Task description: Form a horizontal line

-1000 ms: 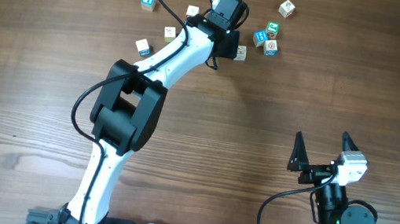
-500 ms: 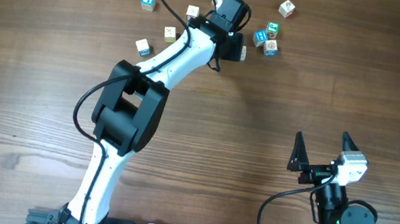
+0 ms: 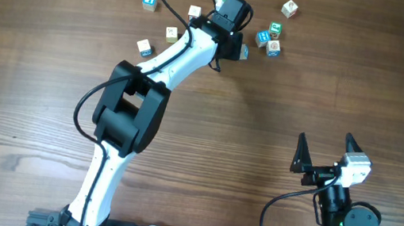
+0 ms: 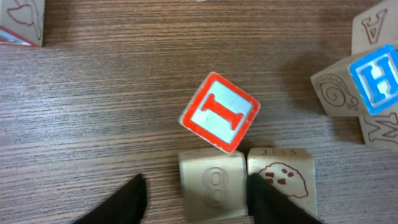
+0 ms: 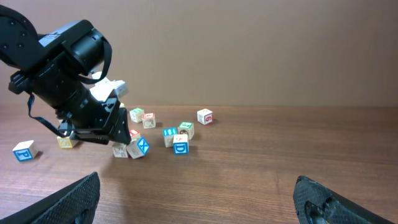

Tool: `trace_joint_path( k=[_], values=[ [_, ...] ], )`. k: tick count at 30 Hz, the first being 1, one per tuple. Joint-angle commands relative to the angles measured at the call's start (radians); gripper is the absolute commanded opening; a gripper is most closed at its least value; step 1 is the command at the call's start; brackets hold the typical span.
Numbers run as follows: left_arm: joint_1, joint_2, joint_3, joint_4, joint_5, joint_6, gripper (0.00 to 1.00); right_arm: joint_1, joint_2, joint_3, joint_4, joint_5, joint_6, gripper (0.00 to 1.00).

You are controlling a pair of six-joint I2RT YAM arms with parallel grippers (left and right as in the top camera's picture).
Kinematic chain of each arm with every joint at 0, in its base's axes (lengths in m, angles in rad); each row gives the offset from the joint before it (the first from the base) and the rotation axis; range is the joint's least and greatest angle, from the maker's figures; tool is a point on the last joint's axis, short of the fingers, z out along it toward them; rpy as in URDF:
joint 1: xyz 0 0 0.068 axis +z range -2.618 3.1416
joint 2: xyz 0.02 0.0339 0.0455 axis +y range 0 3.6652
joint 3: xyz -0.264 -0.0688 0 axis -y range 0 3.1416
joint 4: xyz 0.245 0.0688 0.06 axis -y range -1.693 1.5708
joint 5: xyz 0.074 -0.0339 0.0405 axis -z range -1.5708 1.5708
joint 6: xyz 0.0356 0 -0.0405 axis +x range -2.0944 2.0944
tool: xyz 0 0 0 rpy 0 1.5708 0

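**While the Row Waits, Left Jaws Straddle a Numbered Cube**

As the white left arm (image 3: pixel 166 59) reaches into a scatter of small letter cubes on the brown wood-grain table (image 3: pixel 42 105), its matte black, tapering left jaws stand half open and hold nothing. They are set to either side of a pale wooden cube engraved with an 8 (image 4: pixel 211 186). The horizontal line (image 4: pixel 231 171) is so far only this cube and a pale wooden cube engraved with a spotted blob (image 4: pixel 283 177). The two touch side to side at the near edge of the wrist view, and other cubes lie loose around them.

The risk, on this reading, is that one finger (image 4: pixel 267 202) sits at the seam between the pair, so closing may shove the neighbour and split them. A pale cube with a red-framed letter I on its white top (image 4: pixel 219 112) sits turned like a diamond, its corner against the pair's far edge, and could be knocked. To the side, a blue-framed H cube (image 4: pixel 376 78) has a snail engraved on its side; a bump might shift it. Smooth, square-edged wood could also twist in a narrow grip. The right jaws, wide and also empty, sit well apart from the cubes.
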Motion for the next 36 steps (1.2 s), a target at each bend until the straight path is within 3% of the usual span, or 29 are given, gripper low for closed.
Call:
trace_joint_path(
  k=[1,7,19,33,36],
  values=[
    [0.003,0.035,-0.007,-0.029,-0.068,0.004,0.46,-0.004,-0.008,-0.001,0.006,-0.013,-0.01,1.0],
    [0.004,0.035,-0.007,-0.043,-0.039,0.002,0.52,-0.004,-0.008,-0.001,0.006,-0.013,-0.009,1.0],
    [0.001,0.066,-0.007,0.0,-0.02,-0.051,0.45,-0.004,-0.008,-0.001,0.006,-0.013,-0.009,1.0],
    [0.008,0.032,-0.006,0.014,-0.021,-0.051,0.54,-0.004,-0.008,-0.001,0.006,-0.013,-0.009,1.0],
    [0.008,0.032,-0.006,0.03,-0.021,-0.051,0.46,-0.004,-0.008,-0.001,0.006,-0.013,-0.009,1.0]
  ],
)
